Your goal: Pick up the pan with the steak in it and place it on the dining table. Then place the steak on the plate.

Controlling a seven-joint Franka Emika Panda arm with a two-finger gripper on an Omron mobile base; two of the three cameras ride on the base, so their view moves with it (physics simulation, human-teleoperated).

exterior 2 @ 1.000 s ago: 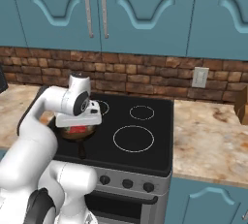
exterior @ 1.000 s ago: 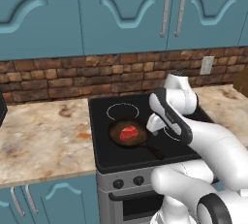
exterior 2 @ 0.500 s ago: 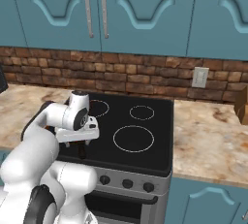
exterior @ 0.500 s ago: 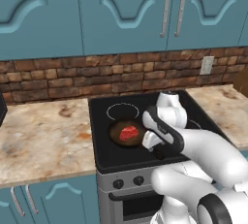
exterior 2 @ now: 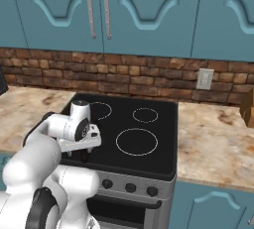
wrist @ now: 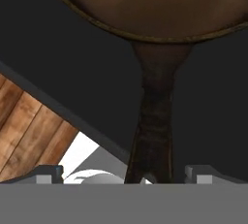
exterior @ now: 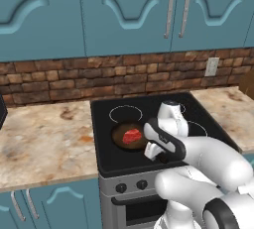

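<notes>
The pan sits on the stove at its front left burner, with 1 steak inside. The gripper (jaws wide apart) straddles the handle. Cast iron probably feels heavy and stiff, so grip the handle near the bowl.

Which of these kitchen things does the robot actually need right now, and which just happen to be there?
Needed:
- round black cast-iron pan
- small red steak inside it
- open two-finger gripper, over the pan's handle

Just there:
- black stovetop
- teal cabinets
- brick backsplash
- wall socket

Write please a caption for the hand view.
Open gripper astride the short handle of the round black cast-iron pan on the black stovetop.
</notes>
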